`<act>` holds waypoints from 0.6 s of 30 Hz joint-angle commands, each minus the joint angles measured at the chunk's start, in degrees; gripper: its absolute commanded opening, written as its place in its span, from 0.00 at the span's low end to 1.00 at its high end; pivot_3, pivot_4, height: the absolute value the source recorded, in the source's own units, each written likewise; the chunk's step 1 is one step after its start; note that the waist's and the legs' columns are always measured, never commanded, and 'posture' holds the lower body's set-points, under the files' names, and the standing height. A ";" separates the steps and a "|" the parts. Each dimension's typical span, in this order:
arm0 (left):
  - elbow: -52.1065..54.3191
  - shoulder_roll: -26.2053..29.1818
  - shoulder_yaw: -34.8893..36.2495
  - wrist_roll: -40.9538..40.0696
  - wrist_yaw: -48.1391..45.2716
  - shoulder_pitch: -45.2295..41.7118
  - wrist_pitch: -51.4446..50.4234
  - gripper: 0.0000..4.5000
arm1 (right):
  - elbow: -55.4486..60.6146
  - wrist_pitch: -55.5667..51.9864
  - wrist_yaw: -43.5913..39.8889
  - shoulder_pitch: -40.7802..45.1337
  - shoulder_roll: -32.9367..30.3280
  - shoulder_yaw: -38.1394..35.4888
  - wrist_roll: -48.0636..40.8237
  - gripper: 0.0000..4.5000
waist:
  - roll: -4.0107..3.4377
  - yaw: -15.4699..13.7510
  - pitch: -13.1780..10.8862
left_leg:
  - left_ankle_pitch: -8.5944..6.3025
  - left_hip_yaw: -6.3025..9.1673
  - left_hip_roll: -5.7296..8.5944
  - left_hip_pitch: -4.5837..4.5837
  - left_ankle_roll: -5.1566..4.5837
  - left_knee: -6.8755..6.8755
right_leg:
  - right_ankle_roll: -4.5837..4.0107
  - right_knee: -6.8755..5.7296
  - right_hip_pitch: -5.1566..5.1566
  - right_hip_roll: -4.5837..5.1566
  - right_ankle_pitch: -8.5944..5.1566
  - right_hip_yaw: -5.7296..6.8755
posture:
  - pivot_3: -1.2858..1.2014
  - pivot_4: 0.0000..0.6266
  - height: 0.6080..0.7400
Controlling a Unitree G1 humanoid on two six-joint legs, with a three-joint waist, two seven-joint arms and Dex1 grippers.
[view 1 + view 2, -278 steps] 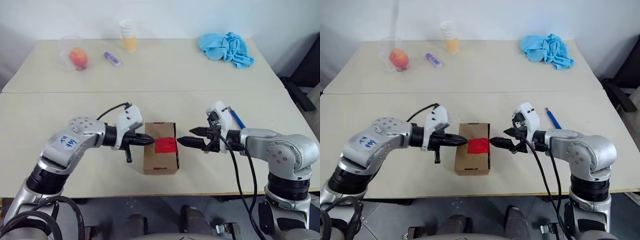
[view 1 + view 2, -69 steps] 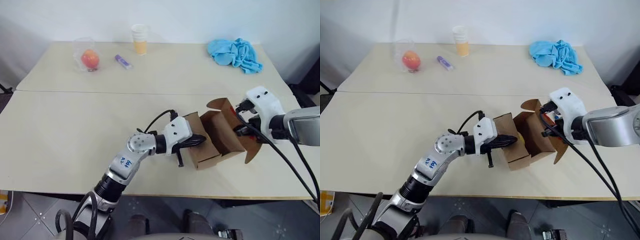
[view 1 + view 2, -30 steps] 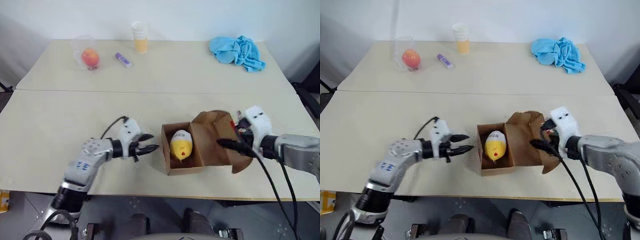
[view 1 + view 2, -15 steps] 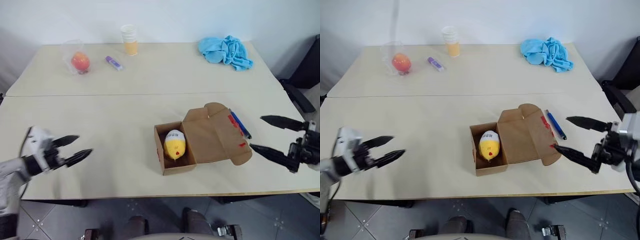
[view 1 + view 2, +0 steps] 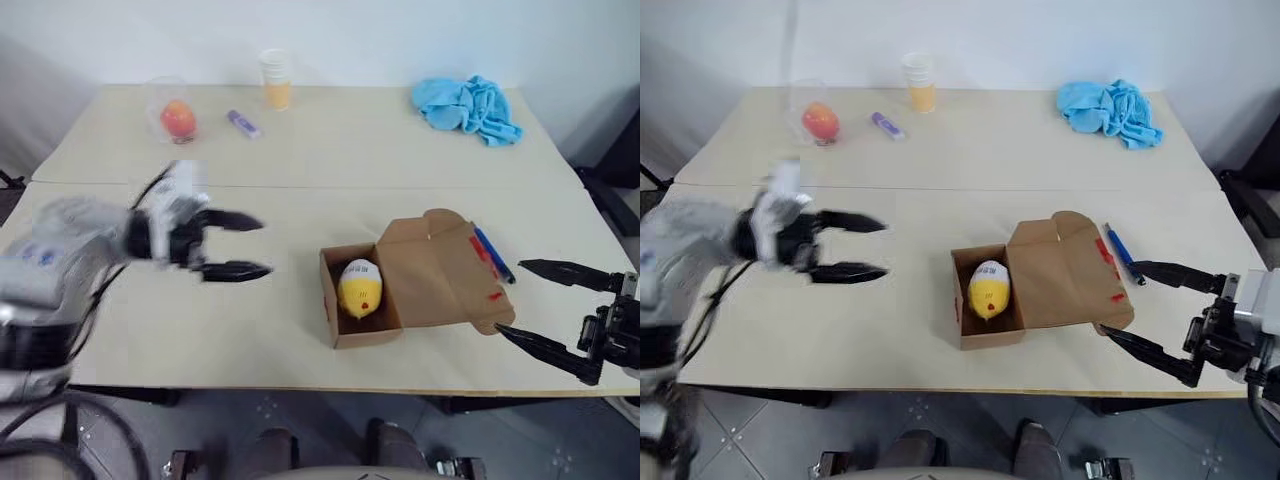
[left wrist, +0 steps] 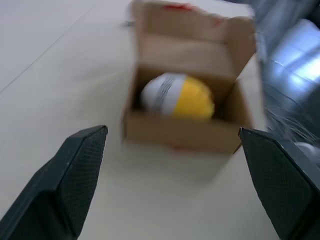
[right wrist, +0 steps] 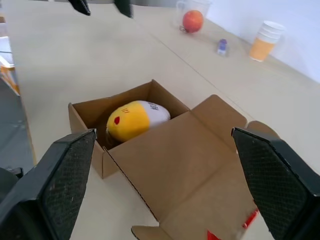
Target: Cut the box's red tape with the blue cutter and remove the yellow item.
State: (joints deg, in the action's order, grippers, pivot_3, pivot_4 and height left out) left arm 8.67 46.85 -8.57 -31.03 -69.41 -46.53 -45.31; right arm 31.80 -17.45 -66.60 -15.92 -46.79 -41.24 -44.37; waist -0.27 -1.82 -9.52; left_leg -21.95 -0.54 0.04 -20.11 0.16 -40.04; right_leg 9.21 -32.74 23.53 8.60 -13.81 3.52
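Beige table (image 5: 300, 150) carries the open box (image 5: 420, 285) with the yellow item (image 5: 359, 289); both grippers (image 5: 232, 246) (image 5: 545, 315) spread wide, empty.

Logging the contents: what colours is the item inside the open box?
The yellow item is yellow with a white end and a small red mark, clearest in the right wrist view.

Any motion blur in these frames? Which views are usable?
Eye views: left gripper and its arm smeared, the box crisp. Left wrist view: box and yellow item soft and streaked. Right wrist view: sharp; yellow item's red mark is readable.
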 commanded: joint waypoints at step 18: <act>-14.67 -21.33 -24.26 22.89 2.71 -15.56 8.46 0.99 | 11.64 0.52 9.28 -11.32 5.28 -4.52 -2.23 1.00 | 0.25 -0.67 -0.18 | -0.04 0.01 0.00 -0.11 -0.09 -0.08 | 0.07 0.20 0.04 -0.01 0.03 -0.04 | 0.52 0.24 1.00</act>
State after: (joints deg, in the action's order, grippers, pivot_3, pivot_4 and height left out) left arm -5.61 25.59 -32.27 -9.74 -66.18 -60.96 -38.57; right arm 41.69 -17.53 -57.77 -26.78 -41.77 -43.73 -45.46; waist -0.01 -2.50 -9.70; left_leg -22.00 -0.54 0.04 -20.22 0.06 -40.12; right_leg 9.28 -32.54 23.57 8.59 -13.78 3.48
